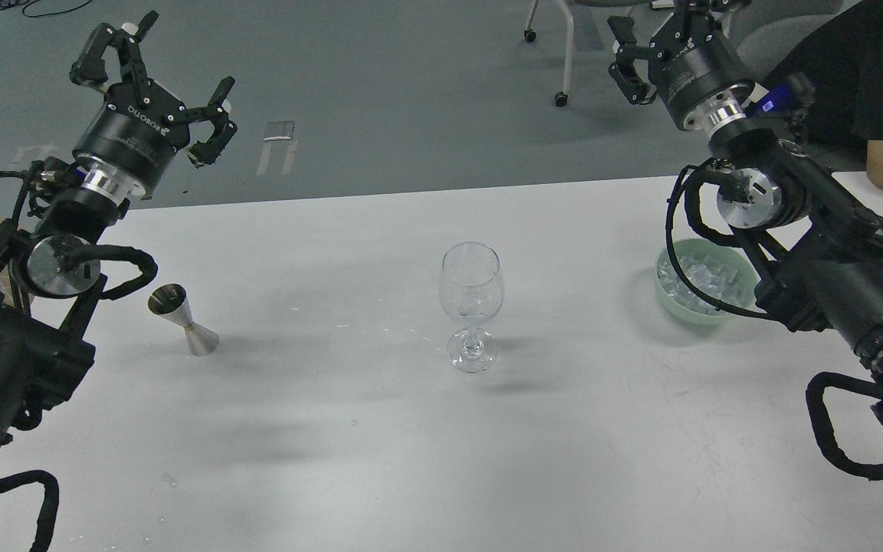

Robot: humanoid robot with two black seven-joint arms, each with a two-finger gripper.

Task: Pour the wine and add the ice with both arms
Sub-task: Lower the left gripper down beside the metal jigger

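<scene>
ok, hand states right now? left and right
Left hand: open, fingers spread, holding nothing, raised above the table's far edge.
Right hand: empty; open.

My right gripper (pixel 641 38) runs off the top edge; my arm (pixel 832 253) hides part of the bowl (pixel 667 287).

Three obstacles stand on the tabletop (pixel 334 460): a steel jigger (pixel 182 320) at left, a wine glass (pixel 471 305) at centre, a green bowl (pixel 698 285) of ice at right, partly under my right arm. They stand well apart, with bare gaps between. The whole near half lies open.
</scene>
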